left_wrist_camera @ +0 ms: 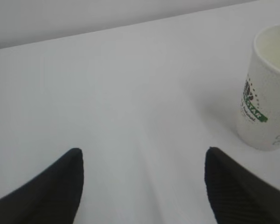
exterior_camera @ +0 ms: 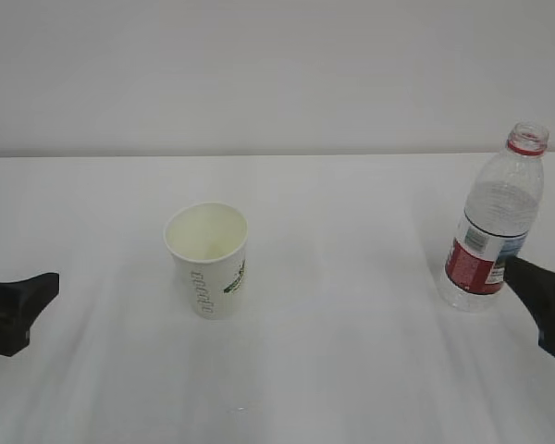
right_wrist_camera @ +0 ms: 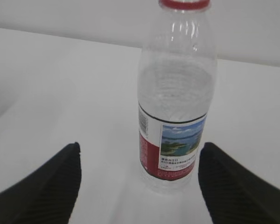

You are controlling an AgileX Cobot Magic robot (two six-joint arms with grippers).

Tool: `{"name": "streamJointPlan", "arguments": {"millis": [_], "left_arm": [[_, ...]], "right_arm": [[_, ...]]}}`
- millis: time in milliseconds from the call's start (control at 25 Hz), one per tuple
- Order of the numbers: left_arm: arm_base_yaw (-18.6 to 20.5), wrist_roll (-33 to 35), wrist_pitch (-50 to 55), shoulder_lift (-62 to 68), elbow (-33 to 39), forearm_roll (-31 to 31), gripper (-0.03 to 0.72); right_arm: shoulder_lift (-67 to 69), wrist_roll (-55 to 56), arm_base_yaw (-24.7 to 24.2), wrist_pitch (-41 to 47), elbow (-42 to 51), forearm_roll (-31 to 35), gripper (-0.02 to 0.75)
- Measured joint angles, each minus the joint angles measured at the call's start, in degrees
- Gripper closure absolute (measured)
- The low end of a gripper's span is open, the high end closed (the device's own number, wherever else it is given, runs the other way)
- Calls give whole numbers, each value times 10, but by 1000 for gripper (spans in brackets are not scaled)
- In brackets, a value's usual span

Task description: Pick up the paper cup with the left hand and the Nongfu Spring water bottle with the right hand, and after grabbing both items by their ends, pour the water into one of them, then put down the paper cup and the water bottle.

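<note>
My left hand (left_wrist_camera: 142,186) has its fingers (left_wrist_camera: 51,191) spread wide with nothing between them; in the left wrist view they sit at the bottom corners of the frame over bare desk (left_wrist_camera: 130,93). The paper cup (left_wrist_camera: 266,88) stands upright at the right edge of that view, off to the side of the gap and well clear of it. In the exterior view the cup (exterior_camera: 208,259) is left of centre and looks empty inside.

My right hand (right_wrist_camera: 139,186) also has its fingers (right_wrist_camera: 233,186) spread, gripping nothing. The Nongfu Spring water bottle (right_wrist_camera: 175,102) stands upright in the middle of the right wrist frame, just beyond the gap and lined up with it. In the exterior view the bottle (exterior_camera: 492,222) is at the right edge, with the dark fingertip of my right hand (exterior_camera: 541,305) just beside its base.

I judge the cup light and thin-walled, easy to crush or tip, so I would close gently on the lower half, where the base stiffens it. The bottle is uncapped, with water (right_wrist_camera: 175,88) up to about the shoulder, so it is heavier and top-loaded. Its ribbed plastic is springy and may be slick; I would take it low, at the label band or below, firmly and kept upright.
</note>
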Motion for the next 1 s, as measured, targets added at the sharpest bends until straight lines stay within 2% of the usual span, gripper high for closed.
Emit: {"name": "streamJointPlan", "arguments": {"millis": [360, 600, 800, 1000], "left_arm": [[0, -86, -90, 96, 10, 109, 101], [0, -90, -267, 181, 64, 116, 101], [0, -90, -289, 237, 73, 116, 101], [0, -84, -292, 242, 73, 116, 101]], "right_arm": [[125, 0, 0, -138, 7, 14, 148], [213, 0, 0, -243, 18, 32, 148], [292, 0, 0, -362, 41, 44, 148], [341, 0, 0, -374, 48, 46, 148]]}}
